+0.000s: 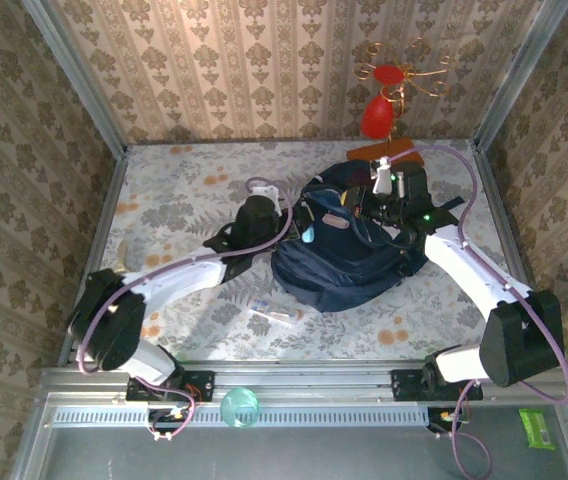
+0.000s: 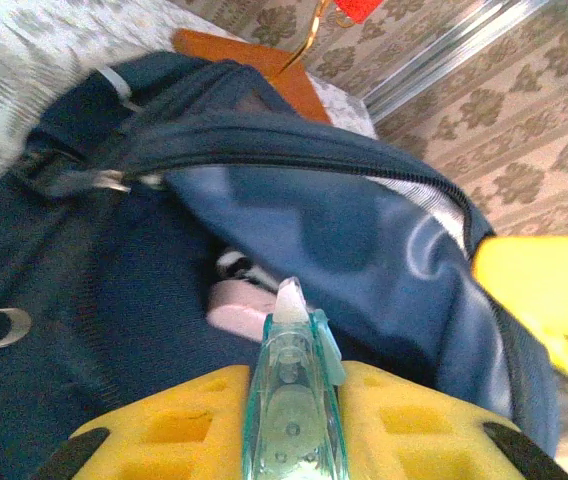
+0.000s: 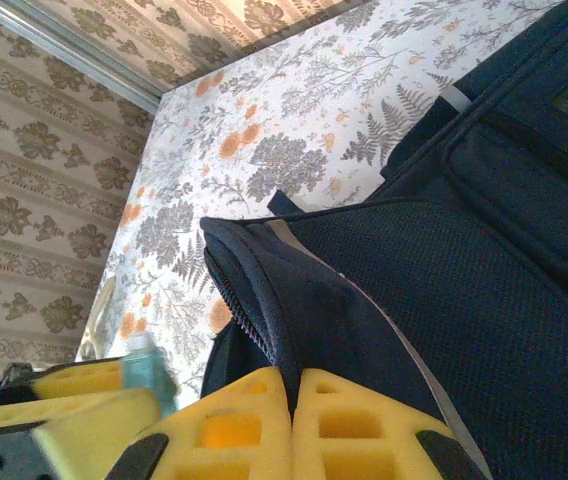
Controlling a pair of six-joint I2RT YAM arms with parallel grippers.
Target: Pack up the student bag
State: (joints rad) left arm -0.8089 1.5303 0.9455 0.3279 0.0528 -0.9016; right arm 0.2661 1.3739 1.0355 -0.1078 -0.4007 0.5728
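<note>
The student bag (image 1: 349,268), dark navy, lies in the middle of the table with its top opening held apart. My left gripper (image 1: 302,230) is at the bag's left side, letting go of a clear teal correction tape dispenser (image 2: 294,340) whose white tip points into the opening (image 2: 294,215). A pink item (image 2: 239,308) lies inside the bag just beyond the tip. My right gripper (image 3: 296,385) is shut on the bag's zipper edge (image 3: 282,300) and holds it up. In the top view, the right gripper (image 1: 379,200) is near the bag's middle.
A red ornament with gold wire (image 1: 382,112) stands on a wooden base (image 2: 254,60) just behind the bag. A small clear packet (image 1: 272,312) lies on the floral cloth in front of the bag. Patterned walls close in three sides.
</note>
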